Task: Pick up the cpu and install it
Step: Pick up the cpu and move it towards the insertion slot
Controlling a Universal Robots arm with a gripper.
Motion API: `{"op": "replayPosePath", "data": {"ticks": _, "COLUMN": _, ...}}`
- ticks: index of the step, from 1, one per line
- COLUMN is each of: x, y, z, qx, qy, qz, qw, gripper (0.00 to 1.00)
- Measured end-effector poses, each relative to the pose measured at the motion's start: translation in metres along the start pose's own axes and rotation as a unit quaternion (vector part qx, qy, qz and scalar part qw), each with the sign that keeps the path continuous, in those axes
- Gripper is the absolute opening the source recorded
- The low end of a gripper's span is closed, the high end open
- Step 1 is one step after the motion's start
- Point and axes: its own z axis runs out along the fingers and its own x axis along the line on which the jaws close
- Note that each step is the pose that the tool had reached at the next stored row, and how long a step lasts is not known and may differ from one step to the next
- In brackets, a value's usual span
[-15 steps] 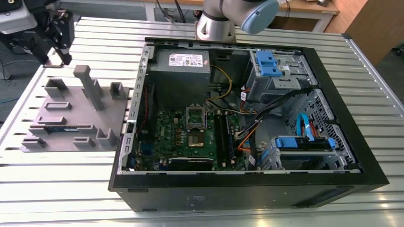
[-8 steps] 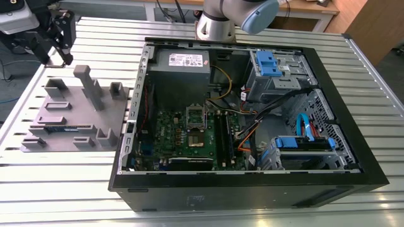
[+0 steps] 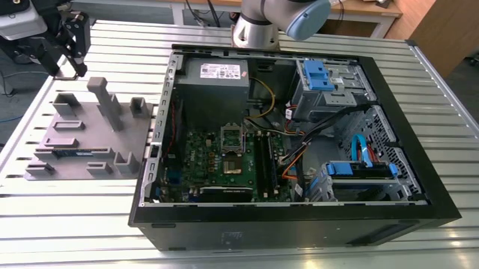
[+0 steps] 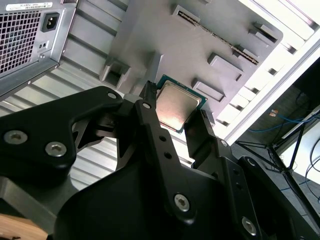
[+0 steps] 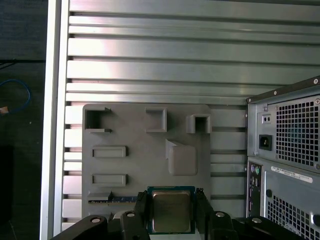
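The cpu (image 4: 175, 105) is a small square chip with a shiny silver top and a green edge. It sits flat between the two black fingers (image 4: 150, 125) of my gripper (image 4: 176, 111), which is shut on it. In the first wrist view the cpu (image 5: 171, 210) hangs over the near part of the grey tray (image 5: 135, 165), gripper (image 5: 171, 212) clamped on both its sides. In the exterior view my gripper (image 3: 69, 68) hovers above the far end of the grey tray (image 3: 82, 140), at the exterior view's left. The open socket frame (image 3: 232, 136) lies on the green motherboard (image 3: 217, 162) inside the case.
An open black computer case (image 3: 299, 224) fills the middle and the exterior view's right, with a power supply (image 3: 213, 75), cables and blue drive bays (image 3: 318, 75). A green memory stick (image 3: 73, 152) lies in the tray. Upright grey posts (image 3: 105, 101) rise from the tray. The table is ribbed metal (image 3: 67, 224).
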Motion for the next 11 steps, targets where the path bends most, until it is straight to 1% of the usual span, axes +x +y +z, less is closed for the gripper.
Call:
{"op": "replayPosePath", "data": {"ticks": 5, "x": -0.0007, "y": 0.0, "z": -0.0002, "qx": 0.0, "qy": 0.0001, "qz": 0.0, "qw": 1.0, "gripper": 0.47}}
{"op": "replayPosePath", "data": {"ticks": 11, "x": -0.004, "y": 0.0, "z": 0.0001, "qx": 0.0, "qy": 0.0, "qz": 0.0, "qw": 1.0, "gripper": 0.47}}
